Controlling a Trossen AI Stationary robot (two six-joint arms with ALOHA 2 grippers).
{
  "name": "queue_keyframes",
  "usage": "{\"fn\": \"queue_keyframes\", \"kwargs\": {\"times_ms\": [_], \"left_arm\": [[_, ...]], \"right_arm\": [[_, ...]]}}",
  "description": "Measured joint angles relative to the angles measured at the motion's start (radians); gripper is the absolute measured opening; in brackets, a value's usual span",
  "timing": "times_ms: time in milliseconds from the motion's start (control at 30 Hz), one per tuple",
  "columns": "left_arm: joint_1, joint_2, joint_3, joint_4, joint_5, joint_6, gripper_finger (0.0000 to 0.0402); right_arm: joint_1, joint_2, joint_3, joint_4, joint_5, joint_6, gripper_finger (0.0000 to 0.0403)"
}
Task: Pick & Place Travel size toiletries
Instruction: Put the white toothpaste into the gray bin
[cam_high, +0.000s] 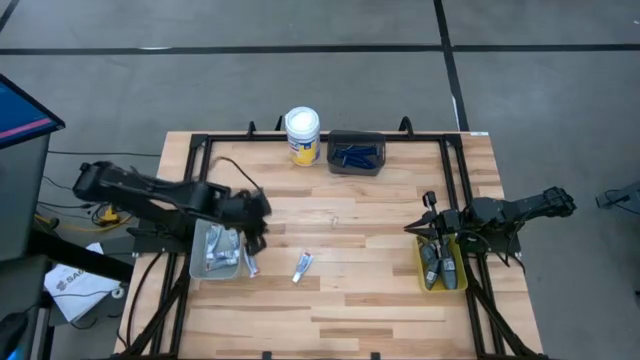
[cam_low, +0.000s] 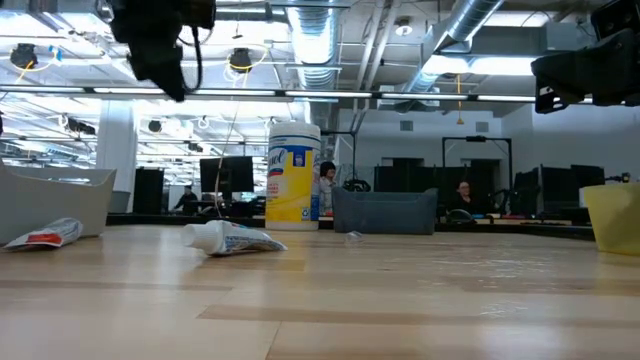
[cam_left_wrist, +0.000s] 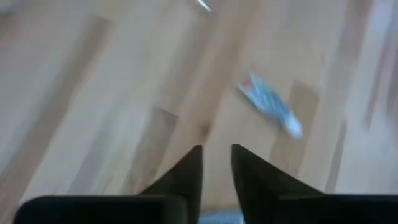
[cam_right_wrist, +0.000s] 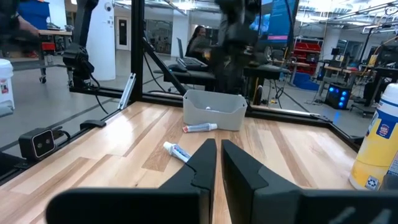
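Left wrist view: left claw (cam_left_wrist: 216, 163) slightly parted, empty, above table; tube (cam_left_wrist: 270, 106) lies beyond.

We see the dark left arm reaching in from the table's left side, its two-finger left gripper (cam_high: 256, 215) raised off the surface, fingers (cam_left_wrist: 186, 177) slightly parted with nothing between them. The dark right arm waits at the right side, its right gripper (cam_high: 433, 215) closed and empty.
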Motion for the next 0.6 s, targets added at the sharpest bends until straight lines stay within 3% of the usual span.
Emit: {"fn": "queue_keyframes", "kwargs": {"times_ms": [167, 367, 467, 600], "left_arm": [[-0.087, 0.141, 0.000, 0.004, 0.123, 0.274, 0.0159], [-0.195, 0.323, 0.000, 0.016, 0.145, 0.451, 0.0254], [-0.231, 0.398, 0.000, 0.022, 0.163, 0.511, 0.0279], [-0.259, 0.475, 0.000, 0.025, 0.167, 0.569, 0.0285]], "right_arm": [[0.000, 0.000, 0.000, 0.000, 0.000, 0.000, 0.0017], [0.000, 0.000, 0.000, 0.000, 0.000, 0.000, 0.0017], [0.000, 0.000, 0.000, 0.000, 0.000, 0.000, 0.0017], [0.000, 0.000, 0.000, 0.000, 0.000, 0.000, 0.0017]]}}
